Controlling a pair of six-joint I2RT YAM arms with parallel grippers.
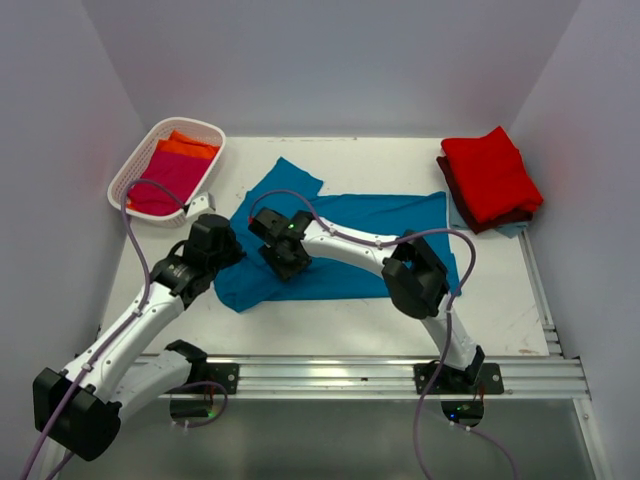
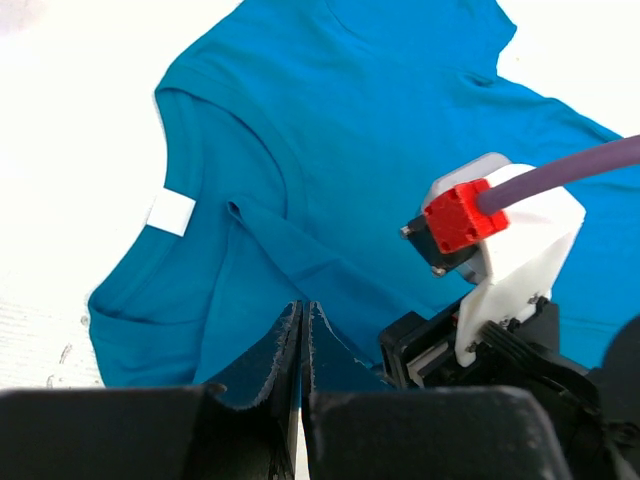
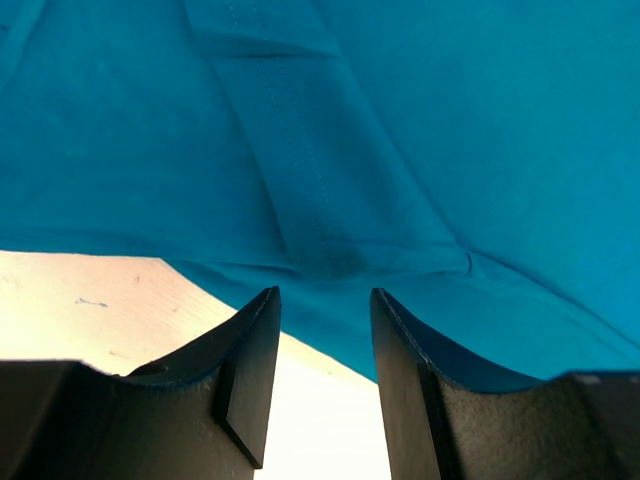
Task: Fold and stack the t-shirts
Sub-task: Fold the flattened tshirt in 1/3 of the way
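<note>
- Teal t-shirt [image 1: 350,245] lies spread out in the middle of the counter [image 1: 330,320].
- Left tool [image 2: 302,310] is closed at its left edge, perhaps pinching cloth.
- Right tool [image 3: 324,300] hangs half open over the shirt's edge, holding nothing.

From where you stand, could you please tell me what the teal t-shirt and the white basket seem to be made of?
Teal t-shirt: looks like soft knit cloth, possibly cotton jersey, with a matte finish. It creases and folds limply, and its hems show rows of stitching.
White basket: seems to be moulded plastic with a smooth finish. Its walls are a stiff, even open lattice that holds its shape.
</note>
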